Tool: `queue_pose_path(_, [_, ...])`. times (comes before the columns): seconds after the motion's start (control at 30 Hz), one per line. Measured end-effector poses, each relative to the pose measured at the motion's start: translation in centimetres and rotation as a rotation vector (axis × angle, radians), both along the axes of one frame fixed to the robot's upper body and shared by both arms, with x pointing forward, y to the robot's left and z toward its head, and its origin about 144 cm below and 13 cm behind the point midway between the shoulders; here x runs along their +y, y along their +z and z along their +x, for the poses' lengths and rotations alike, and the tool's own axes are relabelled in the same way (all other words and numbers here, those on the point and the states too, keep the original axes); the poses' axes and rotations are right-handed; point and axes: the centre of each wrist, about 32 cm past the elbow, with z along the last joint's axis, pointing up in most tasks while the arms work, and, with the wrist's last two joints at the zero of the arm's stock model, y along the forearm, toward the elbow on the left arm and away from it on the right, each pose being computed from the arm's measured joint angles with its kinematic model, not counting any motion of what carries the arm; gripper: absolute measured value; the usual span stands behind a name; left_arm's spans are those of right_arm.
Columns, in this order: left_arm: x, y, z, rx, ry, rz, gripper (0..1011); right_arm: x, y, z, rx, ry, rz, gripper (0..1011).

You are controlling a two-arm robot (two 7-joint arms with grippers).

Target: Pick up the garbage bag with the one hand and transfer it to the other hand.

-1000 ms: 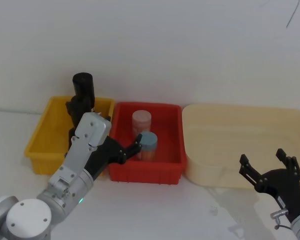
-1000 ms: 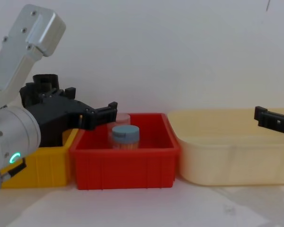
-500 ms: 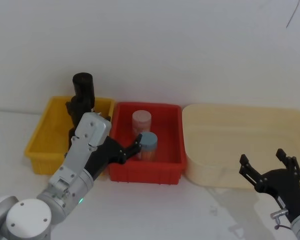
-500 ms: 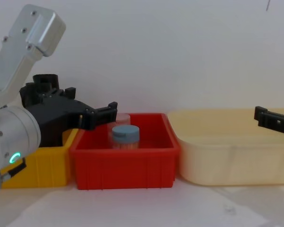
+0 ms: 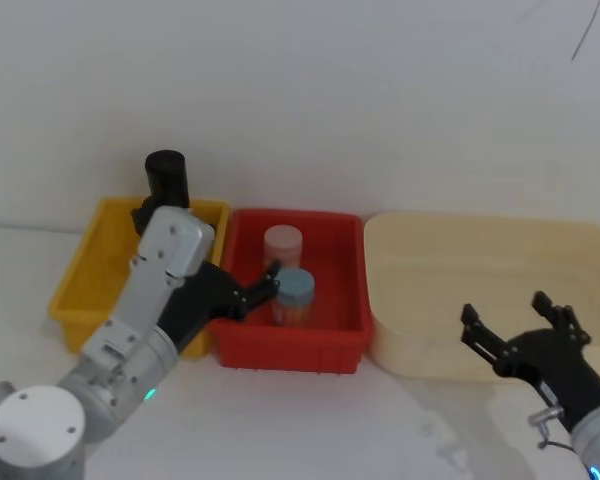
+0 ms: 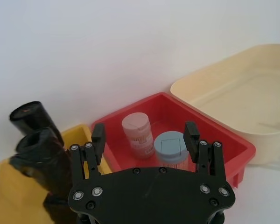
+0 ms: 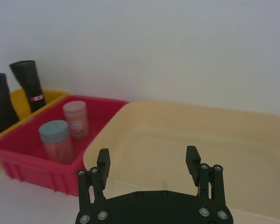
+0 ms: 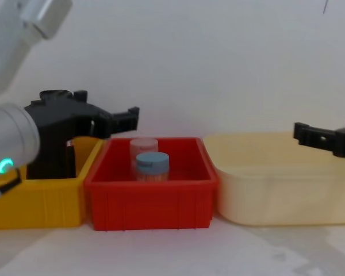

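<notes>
The garbage bag (image 6: 41,154) is a stubby glossy black roll standing in the yellow bin (image 5: 92,272). In the head view my left arm partly hides the bag (image 5: 142,213). It also shows at the edge of the right wrist view (image 7: 0,102). A taller slim black roll (image 5: 166,178) with a red-and-white label (image 7: 36,98) stands just behind it. My left gripper (image 5: 248,293), on the green-ringed arm, hangs open and empty over the wall between the yellow and red bins, right of the bag. In the left wrist view the same gripper (image 6: 144,135) holds nothing. My right gripper (image 5: 518,325) is open over the cream tub's front edge.
A red bin (image 5: 330,340) next to the yellow one holds a pink-lidded jar (image 5: 283,243) and a blue-lidded jar (image 5: 295,292). A large cream tub (image 5: 450,290) fills the right side. A white wall stands close behind the bins. White tabletop lies in front of them.
My left gripper has risen, still open. My right gripper has shifted left and up toward the cream tub. The bag and bins have not moved.
</notes>
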Motion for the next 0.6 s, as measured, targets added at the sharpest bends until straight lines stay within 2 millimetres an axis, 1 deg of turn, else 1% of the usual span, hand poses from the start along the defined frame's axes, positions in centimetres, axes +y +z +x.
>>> queue_pose_path(0.03, [0.3,0.6,-0.4,0.003,0.003,-0.002,1001,0.3,0.5,0.2,0.010,0.014,-0.002,1002])
queue_pose_path(0.1, [0.6,1.0,-0.8,0.012,0.009,-0.003,1001,0.7,1.2,0.5,0.029,0.034,-0.007,1001])
queue_pose_path(0.13, [0.9,1.2,-1.0,0.012,0.012,-0.004,1001,0.7,1.2,0.5,0.029,0.034,-0.007,1001])
queue_pose_path(0.17, [1.3,1.6,-1.4,0.022,0.020,-0.007,1001,1.2,1.7,0.8,0.035,0.050,-0.009,1001])
queue_pose_path(0.3, [2.5,2.3,-2.5,0.037,0.041,-0.013,1001,2.2,2.7,1.3,0.060,0.082,-0.018,1001])
queue_pose_path(0.33, [3.6,2.8,-3.3,0.052,0.061,-0.020,1001,2.8,3.1,1.6,0.065,0.097,-0.019,1001])
queue_pose_path(0.37, [3.6,2.8,-3.3,0.052,0.061,-0.020,1001,3.0,3.3,1.7,0.068,0.103,-0.020,1001])
queue_pose_path(0.4, [4.3,3.0,-3.7,0.060,0.074,-0.025,1001,3.5,3.6,1.9,0.077,0.112,-0.025,1001])
queue_pose_path(0.43, [4.6,3.1,-4.0,0.066,0.082,-0.029,1001,3.5,3.6,1.9,0.077,0.112,-0.025,1001])
queue_pose_path(0.47, [5.4,3.3,-4.4,0.073,0.097,-0.034,1001,4.0,3.9,2.2,0.083,0.124,-0.029,1001])
queue_pose_path(0.5, [5.4,3.3,-4.4,0.073,0.097,-0.034,1001,4.3,4.0,2.3,0.085,0.129,-0.029,1001])
queue_pose_path(0.6, [7.2,3.5,-5.3,0.092,0.124,-0.047,1001,5.2,4.5,2.9,0.095,0.146,-0.036,1001])
